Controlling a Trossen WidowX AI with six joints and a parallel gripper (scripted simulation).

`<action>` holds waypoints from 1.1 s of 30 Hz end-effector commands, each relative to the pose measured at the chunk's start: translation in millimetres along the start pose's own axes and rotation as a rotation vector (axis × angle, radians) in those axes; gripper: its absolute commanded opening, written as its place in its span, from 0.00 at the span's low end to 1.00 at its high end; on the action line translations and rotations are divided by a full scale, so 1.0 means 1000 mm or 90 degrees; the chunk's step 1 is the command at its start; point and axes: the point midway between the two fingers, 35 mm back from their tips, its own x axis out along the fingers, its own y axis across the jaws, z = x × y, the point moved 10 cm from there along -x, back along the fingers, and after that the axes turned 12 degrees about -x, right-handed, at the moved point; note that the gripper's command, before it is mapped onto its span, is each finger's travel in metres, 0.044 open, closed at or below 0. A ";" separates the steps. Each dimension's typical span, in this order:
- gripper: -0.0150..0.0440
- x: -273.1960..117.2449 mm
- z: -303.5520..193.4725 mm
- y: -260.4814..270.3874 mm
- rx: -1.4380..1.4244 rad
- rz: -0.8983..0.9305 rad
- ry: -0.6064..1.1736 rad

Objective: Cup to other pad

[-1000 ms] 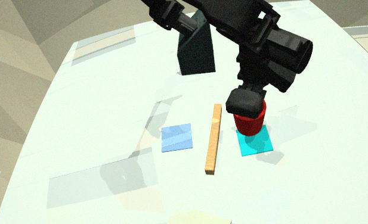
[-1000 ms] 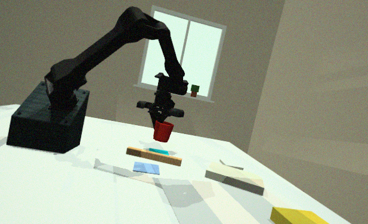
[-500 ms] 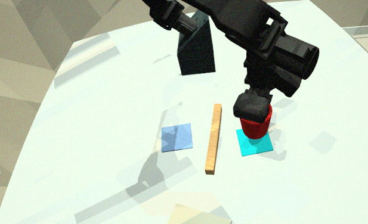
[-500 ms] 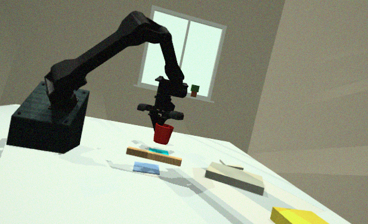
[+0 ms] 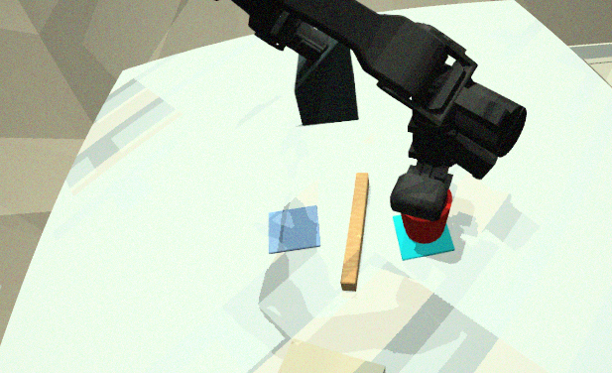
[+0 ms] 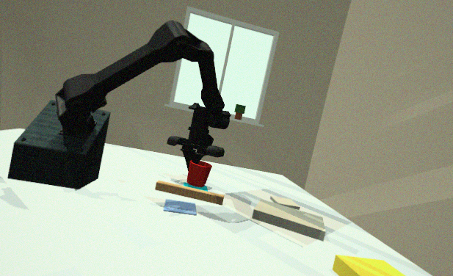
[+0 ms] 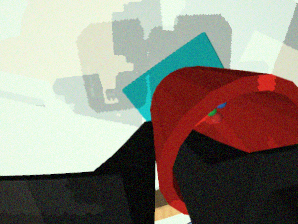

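Fingers are closed on the rim of the red cup (image 6: 199,174), one inside the wall and one outside it. Directly below them, the cup is seen upright on the teal pad (image 5: 423,245); whether its base touches the pad cannot be told. Small coloured marbles (image 7: 217,110) are glimpsed inside. Beside the fingers, a wooden bar (image 5: 355,230) lies on the tabletop (image 5: 173,278), and beyond the bar a blue pad (image 5: 294,229) is found.
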 end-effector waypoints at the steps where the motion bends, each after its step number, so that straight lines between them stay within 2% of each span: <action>1: 0.25 0.008 0.000 0.002 -0.005 0.001 0.004; 15: 0.25 0.005 0.000 0.000 0.000 0.001 0.001; 20: 0.47 0.005 0.000 0.000 0.000 0.001 0.001; 33: 0.47 -0.007 0.001 0.000 -0.001 0.001 0.001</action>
